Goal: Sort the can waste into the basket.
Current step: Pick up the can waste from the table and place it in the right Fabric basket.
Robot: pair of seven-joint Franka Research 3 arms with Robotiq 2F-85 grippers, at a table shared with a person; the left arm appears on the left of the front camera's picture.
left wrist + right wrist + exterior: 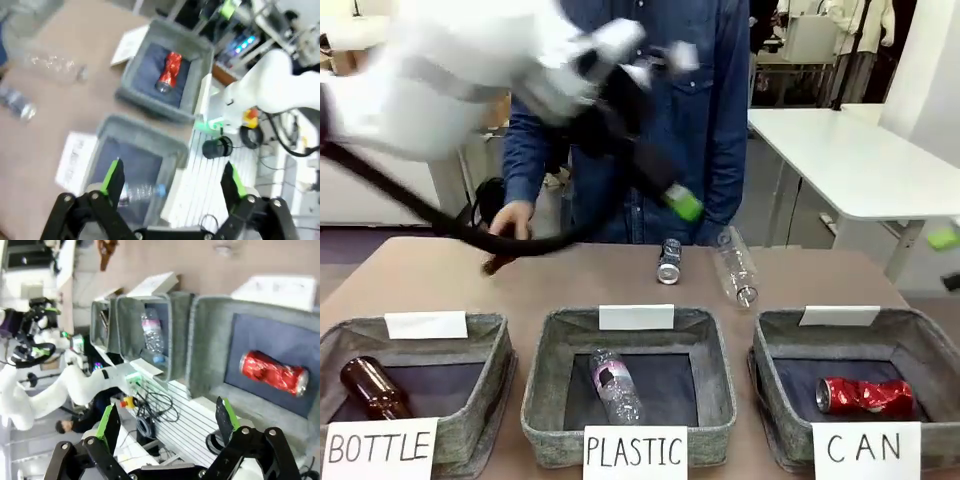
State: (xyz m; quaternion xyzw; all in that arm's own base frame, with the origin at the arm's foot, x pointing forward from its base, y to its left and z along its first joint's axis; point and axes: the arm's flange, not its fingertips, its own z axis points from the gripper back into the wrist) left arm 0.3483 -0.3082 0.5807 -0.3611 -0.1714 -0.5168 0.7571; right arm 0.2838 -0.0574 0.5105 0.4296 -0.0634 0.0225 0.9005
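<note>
The black-and-blue Pepsi can point(669, 261) lies on the brown table beyond the middle basket, and shows blurred at the left wrist view's edge point(17, 103). The shiny red can point(865, 396) lies dented on its side in the grey basket signed "CAN" point(775, 400); it also appears in both wrist views point(169, 73) point(274, 372). My left gripper point(682, 202) hangs motion-blurred above the Pepsi can, apart from it. In its own view the left gripper point(172, 180) is open and holds nothing. My right gripper point(167, 422) is open too, off the near side of the CAN basket point(205, 340).
A clear plastic bottle point(737, 265) lies right of the Pepsi can. The PLASTIC basket point(545, 385) holds a clear bottle and the BOTTLE basket point(490, 390) a brown one. A person in denim stands at the far side, hand point(510, 220) on the table's left.
</note>
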